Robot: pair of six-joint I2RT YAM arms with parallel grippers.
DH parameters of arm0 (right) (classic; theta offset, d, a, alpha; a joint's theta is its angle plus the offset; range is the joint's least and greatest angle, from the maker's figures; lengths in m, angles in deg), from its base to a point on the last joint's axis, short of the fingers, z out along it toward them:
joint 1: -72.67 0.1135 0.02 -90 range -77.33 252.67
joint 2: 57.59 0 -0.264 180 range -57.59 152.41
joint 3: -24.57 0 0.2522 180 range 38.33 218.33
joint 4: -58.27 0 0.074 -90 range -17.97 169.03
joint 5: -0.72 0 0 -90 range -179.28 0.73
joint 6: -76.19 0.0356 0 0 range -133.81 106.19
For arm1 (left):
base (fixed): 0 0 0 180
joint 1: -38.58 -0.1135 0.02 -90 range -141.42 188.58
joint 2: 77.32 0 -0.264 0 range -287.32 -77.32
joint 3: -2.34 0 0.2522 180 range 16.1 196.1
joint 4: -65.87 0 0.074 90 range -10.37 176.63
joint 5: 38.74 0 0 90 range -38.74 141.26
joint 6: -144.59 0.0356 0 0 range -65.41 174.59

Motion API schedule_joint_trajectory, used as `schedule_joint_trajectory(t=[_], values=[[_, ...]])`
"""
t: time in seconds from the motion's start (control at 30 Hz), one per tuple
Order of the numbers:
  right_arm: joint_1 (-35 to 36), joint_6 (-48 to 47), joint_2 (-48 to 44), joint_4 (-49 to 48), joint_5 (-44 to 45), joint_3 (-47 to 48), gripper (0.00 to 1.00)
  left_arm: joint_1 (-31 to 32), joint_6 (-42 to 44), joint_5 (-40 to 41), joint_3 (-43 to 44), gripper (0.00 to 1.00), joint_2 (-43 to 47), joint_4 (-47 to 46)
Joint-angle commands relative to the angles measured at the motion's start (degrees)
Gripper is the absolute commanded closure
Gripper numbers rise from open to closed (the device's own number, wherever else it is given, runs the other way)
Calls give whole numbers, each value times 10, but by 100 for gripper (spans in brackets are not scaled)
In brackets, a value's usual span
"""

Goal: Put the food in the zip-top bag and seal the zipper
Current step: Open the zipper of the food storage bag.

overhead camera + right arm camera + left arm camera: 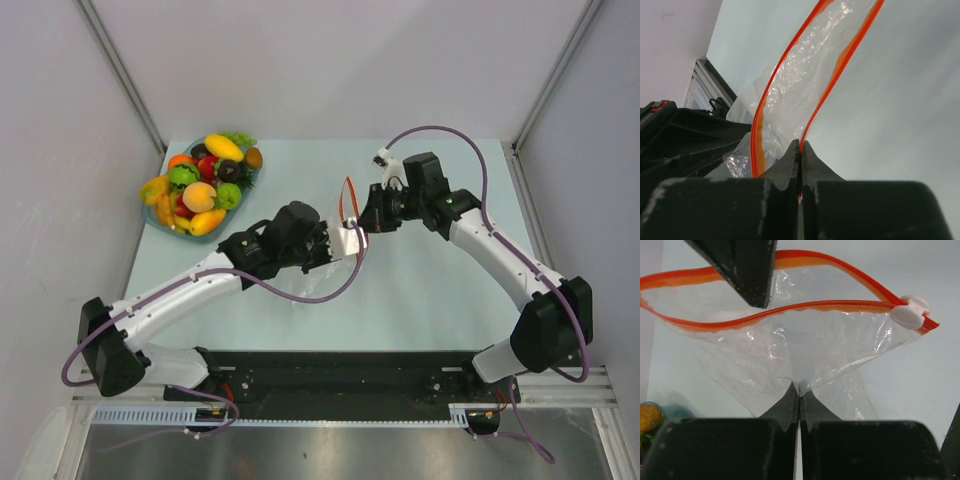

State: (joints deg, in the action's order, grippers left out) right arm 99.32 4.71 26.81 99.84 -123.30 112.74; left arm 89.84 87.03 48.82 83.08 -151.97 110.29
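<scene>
The clear zip-top bag hangs between my two grippers at the table's middle, its mouth open. Its red-orange zipper runs across the left wrist view, with a white slider at the right end. My left gripper is shut on the bag's clear lower part. My right gripper is shut on one zipper lip; its dark finger shows in the left wrist view. The food, glossy toy fruits, is piled at the back left, apart from both grippers.
The fruits lie in a translucent bluish dish near the left wall. White walls close in the left, back and right. Purple cables loop off both arms. A black rail runs along the near edge.
</scene>
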Motion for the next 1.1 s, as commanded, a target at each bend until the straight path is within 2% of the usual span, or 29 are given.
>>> schedule_joint_trajectory(t=[0.0,0.03,0.07,0.1,0.13,0.23,0.3,0.37,0.4,0.43,0.5,0.6,0.73,0.97,1.07], values=[[-23,-21,-15,23,-21,22,100,3,-47,23,1,98,34,-38],[-34,-20,-33,23,-28,19,100,3,-67,40,3,88,42,-41],[-61,-24,-41,22,-42,8,100,2,-110,35,6,81,49,-45],[-77,-27,-52,21,-46,3,100,-1,-129,10,10,69,66,-51],[-91,-31,-75,21,-50,-2,100,-2,-148,-4,21,36,73,-53],[-150,-53,-107,50,-68,-1,100,-5,-218,-21,52,3,79,-48],[-172,-77,-142,97,-56,8,100,-21,-267,-29,81,0,71,-37],[-173,-92,-184,141,2,6,100,-42,-329,-57,100,0,52,-31],[-170,-97,-197,148,20,-5,100,-72,-358,-72,116,0,45,-31],[-163,-96,-215,152,37,-13,100,-86,-383,-111,122,0,40,-32],[-144,-90,-248,146,89,-23,100,-112,-438,-140,127,0,23,-54],[-78,-56,-258,110,149,-35,100,-114,-482,-171,133,1,9,-82],[-53,17,-227,36,156,-64,100,-114,-526,-191,127,1,-12,-98],[8,18,-143,-10,230,-76,100,-127,-563,-174,68,5,-23,-126],[27,20,-128,-30,233,-75,100,-128,-571,-171,55,12,-37,-122]])
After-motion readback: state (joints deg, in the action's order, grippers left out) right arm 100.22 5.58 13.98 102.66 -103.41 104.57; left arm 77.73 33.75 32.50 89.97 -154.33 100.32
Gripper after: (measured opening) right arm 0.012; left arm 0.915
